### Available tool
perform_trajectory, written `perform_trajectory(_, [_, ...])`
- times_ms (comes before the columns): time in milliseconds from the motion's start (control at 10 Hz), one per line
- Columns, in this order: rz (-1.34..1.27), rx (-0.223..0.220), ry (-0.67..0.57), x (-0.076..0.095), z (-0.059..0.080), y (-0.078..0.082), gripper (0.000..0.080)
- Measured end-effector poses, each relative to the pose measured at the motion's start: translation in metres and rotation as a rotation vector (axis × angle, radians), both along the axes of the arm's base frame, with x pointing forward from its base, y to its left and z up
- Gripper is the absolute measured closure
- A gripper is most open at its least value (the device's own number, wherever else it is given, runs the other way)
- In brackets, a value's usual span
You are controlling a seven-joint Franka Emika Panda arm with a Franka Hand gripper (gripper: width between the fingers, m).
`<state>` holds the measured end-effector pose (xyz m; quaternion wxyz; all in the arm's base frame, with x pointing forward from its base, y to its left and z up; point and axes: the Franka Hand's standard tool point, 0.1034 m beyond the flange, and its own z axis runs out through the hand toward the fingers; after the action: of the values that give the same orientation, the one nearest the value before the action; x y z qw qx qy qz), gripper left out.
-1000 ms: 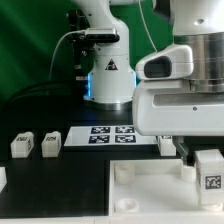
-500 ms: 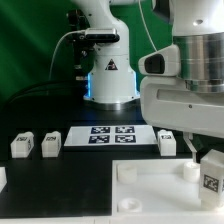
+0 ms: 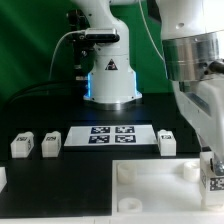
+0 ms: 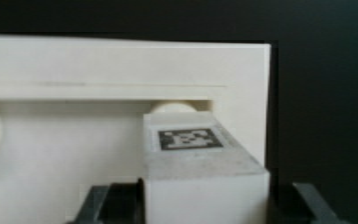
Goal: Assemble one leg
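My gripper (image 3: 212, 168) is at the exterior view's right edge, shut on a small white leg (image 3: 213, 180) with a black-and-white tag. It holds the leg low over the right corner of the large white tray-like top (image 3: 150, 186). In the wrist view the leg (image 4: 194, 150) sits between the dark fingers (image 4: 112, 204) of my gripper (image 4: 204, 206). Its far end points at a round corner socket (image 4: 176, 103) of the top (image 4: 105, 70). Three more legs lie on the black table: two at the left (image 3: 22, 144) (image 3: 50, 143) and one at the right (image 3: 167, 142).
The marker board (image 3: 110, 135) lies flat behind the top, between the loose legs. The arm's white base (image 3: 108, 70) stands at the back centre with cables to its left. A small white part (image 3: 2, 178) shows at the exterior view's left edge.
The gripper has turned almost on the spot. The held leg has stayed near the top's right corner.
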<state>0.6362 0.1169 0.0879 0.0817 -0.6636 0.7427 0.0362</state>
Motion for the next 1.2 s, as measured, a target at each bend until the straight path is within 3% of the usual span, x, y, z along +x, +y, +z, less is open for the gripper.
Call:
perform_trajectory(300, [0.037, 0.001, -0.004, -0.0006, -0.0008, 0.0004, 0.0490])
perform_trajectory(400, [0.057, -0.002, -0.007, -0.0007, -0.0009, 0.0008, 0.0317])
perform_trajectory(500, [0.261, -0.028, -0.036, -0.0017, -0.0018, 0.0010, 0.0188])
perform_trajectory(700, [0.556, -0.072, -0.068, -0.0029, -0.0020, 0.0050, 0.0162])
perform_trajectory(1000, [0.830, -0.093, -0.108, -0.0027, -0.0026, 0.0024, 0.0152])
perform_trajectory(1200, [1.163, -0.144, -0.153, -0.0001, -0.0042, -0.0047, 0.0151])
